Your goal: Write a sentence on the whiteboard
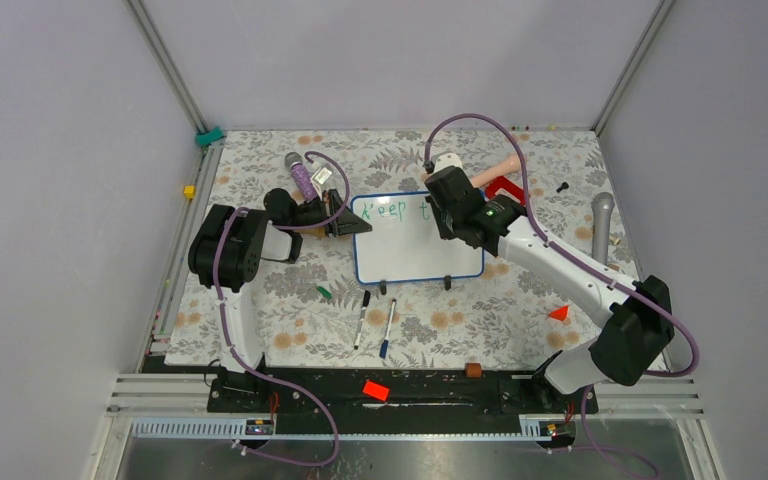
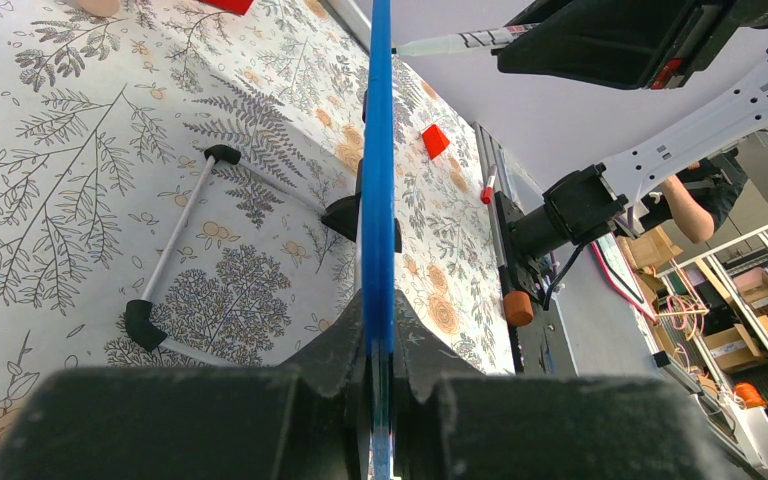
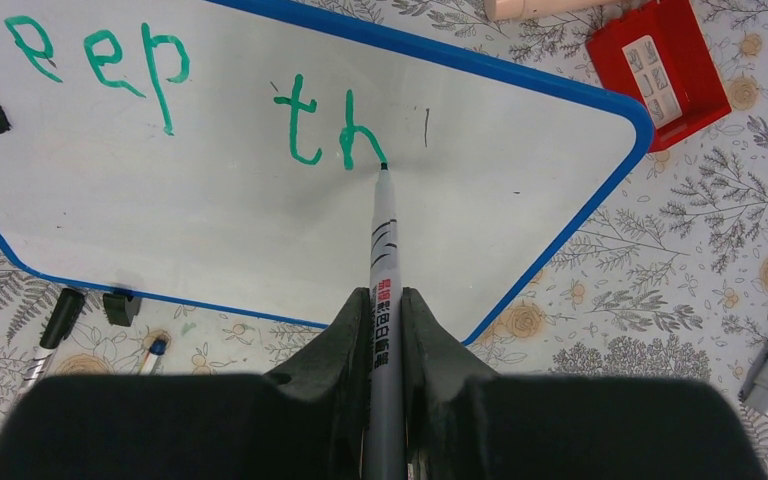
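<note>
The whiteboard (image 1: 410,250), white with a blue rim, lies mid-table on two black feet. Green writing (image 3: 160,80) on it reads "Keep th". My left gripper (image 1: 345,225) is shut on the board's left edge; in the left wrist view the blue rim (image 2: 378,180) runs edge-on between my jaws (image 2: 380,345). My right gripper (image 1: 452,205) is over the board's upper right part and is shut on a grey marker (image 3: 384,270). The marker's tip touches the board at the foot of the "h". The marker also shows in the left wrist view (image 2: 450,43).
Two capped markers (image 1: 388,326) and a green cap (image 1: 324,292) lie in front of the board. A red block (image 1: 505,188), a beige cylinder (image 1: 495,172) and a grey microphone (image 1: 602,225) lie at the right. A purple object (image 1: 302,178) lies at the left.
</note>
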`<state>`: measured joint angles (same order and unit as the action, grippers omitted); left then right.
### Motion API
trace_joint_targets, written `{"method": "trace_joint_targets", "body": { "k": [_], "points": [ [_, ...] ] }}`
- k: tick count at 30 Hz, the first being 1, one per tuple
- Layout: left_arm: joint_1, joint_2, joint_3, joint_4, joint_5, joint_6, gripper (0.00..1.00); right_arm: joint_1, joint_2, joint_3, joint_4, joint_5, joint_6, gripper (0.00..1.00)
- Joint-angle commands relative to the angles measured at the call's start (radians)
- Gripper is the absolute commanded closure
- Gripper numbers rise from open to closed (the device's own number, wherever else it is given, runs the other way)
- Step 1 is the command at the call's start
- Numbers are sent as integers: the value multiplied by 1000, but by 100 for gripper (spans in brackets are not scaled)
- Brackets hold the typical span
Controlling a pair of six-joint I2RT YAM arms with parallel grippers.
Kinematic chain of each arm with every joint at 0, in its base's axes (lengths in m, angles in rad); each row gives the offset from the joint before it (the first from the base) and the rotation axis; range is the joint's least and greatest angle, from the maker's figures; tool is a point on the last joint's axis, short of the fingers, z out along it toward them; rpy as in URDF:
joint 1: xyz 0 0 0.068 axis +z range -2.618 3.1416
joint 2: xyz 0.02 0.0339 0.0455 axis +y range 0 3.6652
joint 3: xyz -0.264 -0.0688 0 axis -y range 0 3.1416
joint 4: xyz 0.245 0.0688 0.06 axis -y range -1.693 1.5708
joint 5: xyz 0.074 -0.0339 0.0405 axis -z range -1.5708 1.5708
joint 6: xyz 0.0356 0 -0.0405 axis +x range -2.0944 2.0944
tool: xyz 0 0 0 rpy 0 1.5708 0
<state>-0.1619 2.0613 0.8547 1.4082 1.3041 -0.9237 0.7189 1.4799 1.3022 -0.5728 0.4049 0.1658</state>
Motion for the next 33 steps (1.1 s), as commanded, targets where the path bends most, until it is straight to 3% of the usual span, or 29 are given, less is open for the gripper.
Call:
{"method": "trace_joint_targets", "body": {
  "k": [1,17,33],
  "points": [
    [-9,-53,-13,64,23,13,100,-10,-29,-6,-12,7,12,100],
    [-9,-56,-13,64,22,15,100,-32,-120,49,-14,-52,26,100],
    [-10,-55,-15,64,21,16,100,-46,-61,60,-13,-80,24,100]
  ]
}}
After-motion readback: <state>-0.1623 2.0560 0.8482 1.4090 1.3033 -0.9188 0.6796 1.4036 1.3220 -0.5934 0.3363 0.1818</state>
